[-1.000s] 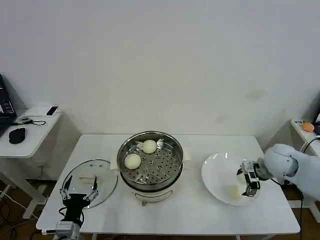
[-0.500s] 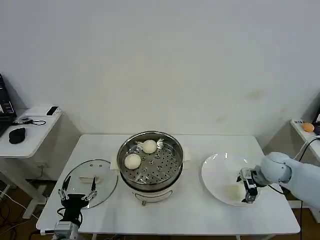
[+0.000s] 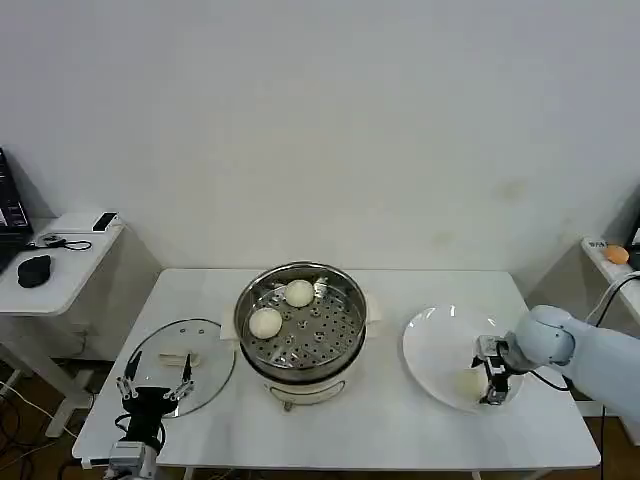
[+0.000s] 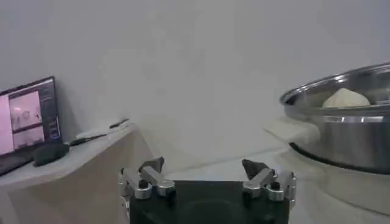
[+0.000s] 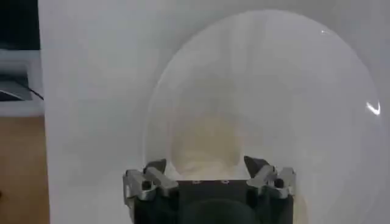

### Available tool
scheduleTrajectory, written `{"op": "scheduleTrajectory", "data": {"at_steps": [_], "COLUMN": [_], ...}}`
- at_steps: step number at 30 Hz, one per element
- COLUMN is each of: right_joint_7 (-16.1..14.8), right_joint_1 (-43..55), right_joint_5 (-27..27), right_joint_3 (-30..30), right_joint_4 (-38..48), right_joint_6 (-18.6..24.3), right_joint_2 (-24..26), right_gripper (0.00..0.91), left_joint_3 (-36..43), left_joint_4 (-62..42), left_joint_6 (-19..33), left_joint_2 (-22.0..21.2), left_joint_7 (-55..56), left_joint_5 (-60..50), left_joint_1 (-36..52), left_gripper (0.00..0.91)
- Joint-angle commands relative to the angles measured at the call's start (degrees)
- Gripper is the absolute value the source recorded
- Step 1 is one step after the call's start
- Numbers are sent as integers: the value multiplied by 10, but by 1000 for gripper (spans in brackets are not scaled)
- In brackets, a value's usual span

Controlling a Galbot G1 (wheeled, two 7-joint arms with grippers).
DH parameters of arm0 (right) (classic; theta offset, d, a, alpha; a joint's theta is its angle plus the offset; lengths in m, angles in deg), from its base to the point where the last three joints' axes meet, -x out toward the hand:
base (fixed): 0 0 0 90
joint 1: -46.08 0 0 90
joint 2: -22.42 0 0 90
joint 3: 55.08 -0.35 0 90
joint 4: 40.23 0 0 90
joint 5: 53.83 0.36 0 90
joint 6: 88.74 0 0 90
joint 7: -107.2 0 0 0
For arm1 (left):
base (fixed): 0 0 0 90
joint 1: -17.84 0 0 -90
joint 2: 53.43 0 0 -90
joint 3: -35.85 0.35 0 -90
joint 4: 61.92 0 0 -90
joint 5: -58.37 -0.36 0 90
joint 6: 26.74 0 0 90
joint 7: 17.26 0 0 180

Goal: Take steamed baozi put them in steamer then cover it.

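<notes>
A white table point(image 3: 400, 430) stands against a plain pale wall, a side desk point(image 3: 50, 265) with a computer mouse to the steamer's left. The steamer point(image 3: 300, 322), upright and round with no long axis, sits mid-table, open mouth up, two steamed baozi point(image 3: 265, 322) on its perforated floor. The glass lid point(image 3: 180, 365) lies flat left of the steamer. Right of it, the right gripper point(image 3: 492, 385) reaches down into the white plate point(image 3: 430, 335), fingers spread around a bun point(image 5: 207, 146). The left gripper point(image 3: 156, 388), fingers wide, hovers near the lid.
</notes>
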Motion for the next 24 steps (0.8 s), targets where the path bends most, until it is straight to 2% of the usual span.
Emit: {"op": "scheduleTrajectory", "data": {"at_steps": [1,12,20,24], "right_joint_7": [-3,-15,-24,-26], "right_joint_1": [0,48,130,206], "right_joint_5": [12,17,47,65], "right_joint_3": [0,5,-15,15], "right_joint_4": [6,-8,-11,-5], "right_joint_6": [-10,-10,-11,-13], "right_joint_2": [-5,7,7,-5], "right_gripper": [625,605,615,615], "left_joint_3": [0,-2,-1,-2], "left_joint_4": [1,4,6,10], "left_joint_6": [0,0,0,0], "left_joint_2": [0,0,2,5], "left_joint_7": [0,0,-1,-1], "left_joint_5": [0,2,2,6], "left_joint_1": [0,-3,0,-1], "left_gripper": [907,907,907,907]}}
